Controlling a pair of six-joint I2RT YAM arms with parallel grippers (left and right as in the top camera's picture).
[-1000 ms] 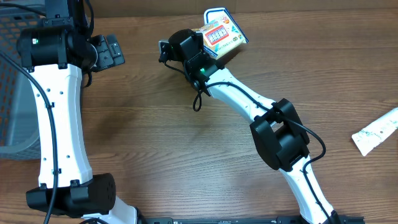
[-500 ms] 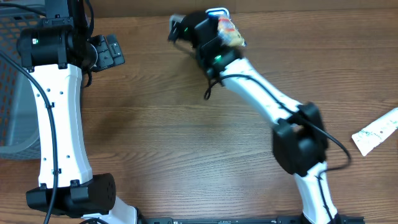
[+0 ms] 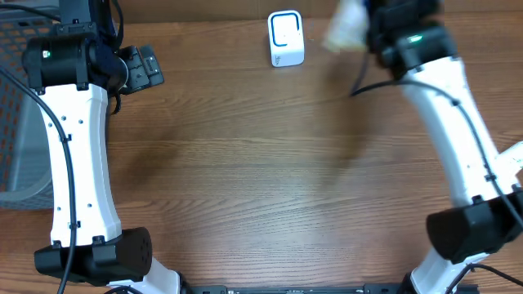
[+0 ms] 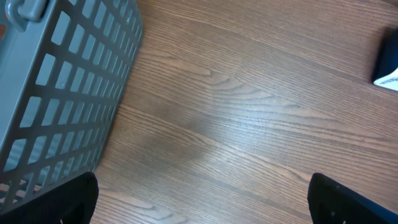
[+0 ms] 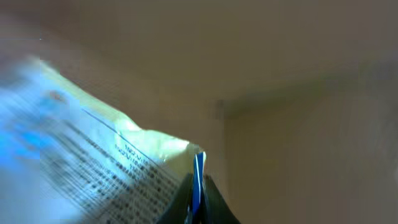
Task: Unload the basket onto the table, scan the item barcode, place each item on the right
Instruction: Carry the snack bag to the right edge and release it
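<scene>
The item, a snack packet point(image 3: 343, 27), shows as a pale blur at the table's far edge, right of the white barcode scanner point(image 3: 286, 38). My right gripper point(image 3: 369, 23) is shut on the packet's edge. In the right wrist view the packet point(image 5: 93, 155) fills the lower left with blurred small print, and its blue-white seam is pinched between the fingers point(image 5: 214, 196). My left gripper point(image 3: 143, 67) hangs at the far left, away from the scanner. In its wrist view the left gripper point(image 4: 202, 205) stands open over bare wood with nothing between its fingertips point(image 4: 74, 199).
A grey mesh basket point(image 3: 16, 122) stands at the left edge, close to the left gripper, and shows as the basket point(image 4: 62, 87) in its wrist view. A white packet point(image 3: 515, 155) lies at the right edge, partly behind the right arm.
The right arm has swung fast to the right with the packet, away from the scanner, which now stands uncovered. The left arm has not moved.
</scene>
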